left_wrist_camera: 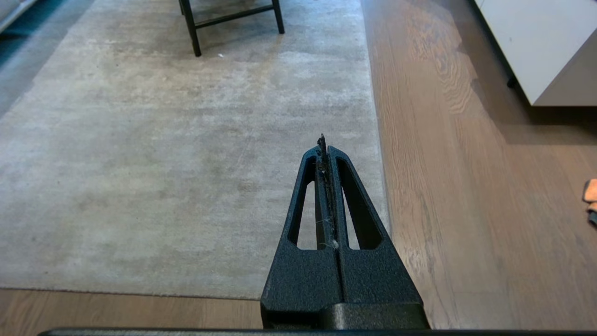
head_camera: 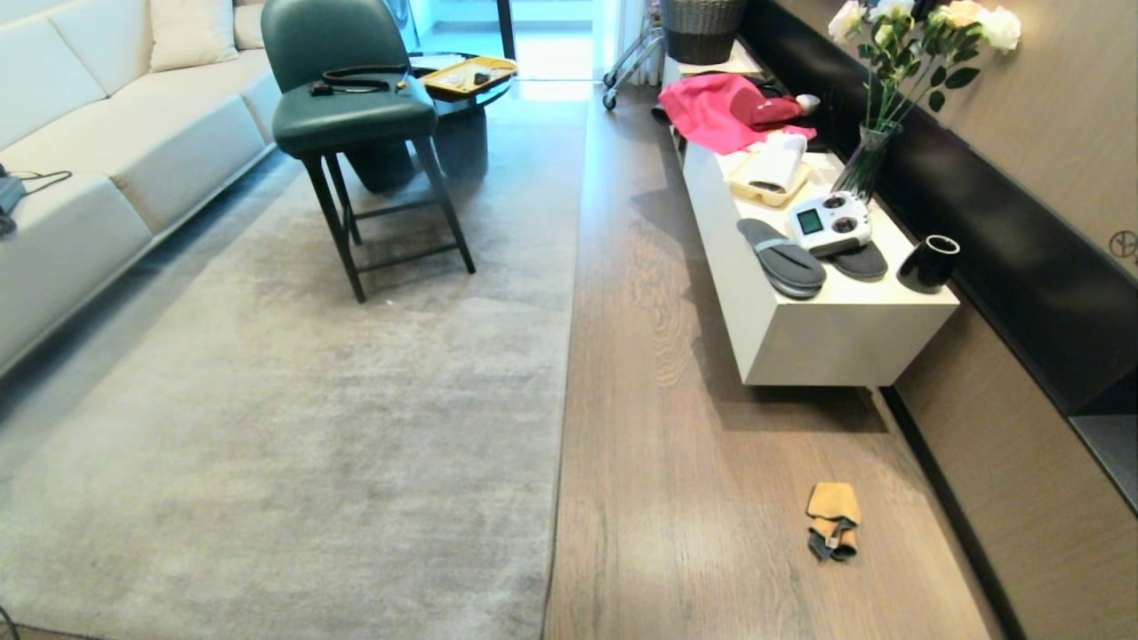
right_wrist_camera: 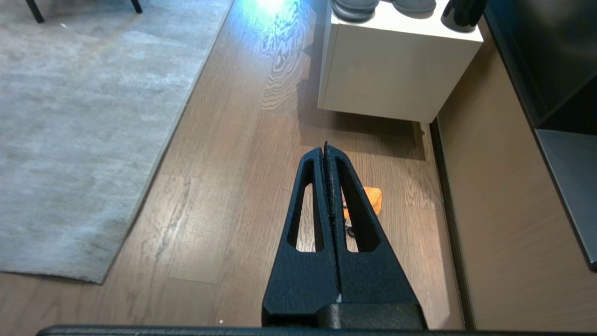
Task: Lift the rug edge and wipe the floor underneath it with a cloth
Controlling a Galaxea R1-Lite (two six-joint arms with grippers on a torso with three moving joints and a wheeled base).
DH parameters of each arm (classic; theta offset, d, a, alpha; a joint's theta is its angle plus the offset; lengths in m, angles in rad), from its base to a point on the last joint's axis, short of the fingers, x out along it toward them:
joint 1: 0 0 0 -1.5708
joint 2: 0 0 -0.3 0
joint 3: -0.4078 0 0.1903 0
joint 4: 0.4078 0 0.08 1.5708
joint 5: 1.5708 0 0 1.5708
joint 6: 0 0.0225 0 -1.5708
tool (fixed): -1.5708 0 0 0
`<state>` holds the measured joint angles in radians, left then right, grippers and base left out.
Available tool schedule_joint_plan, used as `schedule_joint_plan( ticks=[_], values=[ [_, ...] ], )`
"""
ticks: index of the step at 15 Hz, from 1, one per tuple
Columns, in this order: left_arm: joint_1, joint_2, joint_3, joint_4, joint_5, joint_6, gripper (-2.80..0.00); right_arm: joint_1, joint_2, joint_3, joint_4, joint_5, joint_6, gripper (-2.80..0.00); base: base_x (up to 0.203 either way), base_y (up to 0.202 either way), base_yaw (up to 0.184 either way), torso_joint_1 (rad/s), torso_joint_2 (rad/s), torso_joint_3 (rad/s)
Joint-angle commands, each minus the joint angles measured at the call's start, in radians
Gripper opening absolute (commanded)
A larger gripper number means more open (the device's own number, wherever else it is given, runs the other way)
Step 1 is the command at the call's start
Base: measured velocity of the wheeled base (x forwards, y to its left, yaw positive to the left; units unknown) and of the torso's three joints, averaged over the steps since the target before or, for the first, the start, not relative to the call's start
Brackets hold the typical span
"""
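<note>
A large pale grey rug lies flat; its long rug edge runs beside the brown plank floor. The small orange cloth, with a dark grey part, sits crumpled on the floor near the wall. Neither arm shows in the head view. My left gripper hangs shut and empty above the rug near its edge. My right gripper hangs shut and empty high over the floor, with the cloth partly hidden behind its fingers.
A white low cabinet stands right of the floor strip, carrying slippers, a black cup, a vase and pink fabric. A green chair stands on the rug, a pale sofa at the left. A dark wall unit lines the right.
</note>
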<state>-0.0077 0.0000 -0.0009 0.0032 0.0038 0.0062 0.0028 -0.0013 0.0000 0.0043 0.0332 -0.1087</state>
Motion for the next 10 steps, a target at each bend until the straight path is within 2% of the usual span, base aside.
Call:
schedule_joint_plan(
  ticks=[1,10],
  values=[
    [0.000,0.000,-0.001,0.000,0.001,0.000,-2.80,0.000,0.001,0.000,0.000,0.001,0.009,-2.80,0.000,0.000,0.000,0.032,-0.43,-0.393],
    [0.000,0.000,-0.001,0.000,0.001,0.000,-2.80,0.000,0.001,0.000,0.000,0.001,0.006,-2.80,0.000,0.000,0.000,0.108,-0.47,-0.371]
  ],
)
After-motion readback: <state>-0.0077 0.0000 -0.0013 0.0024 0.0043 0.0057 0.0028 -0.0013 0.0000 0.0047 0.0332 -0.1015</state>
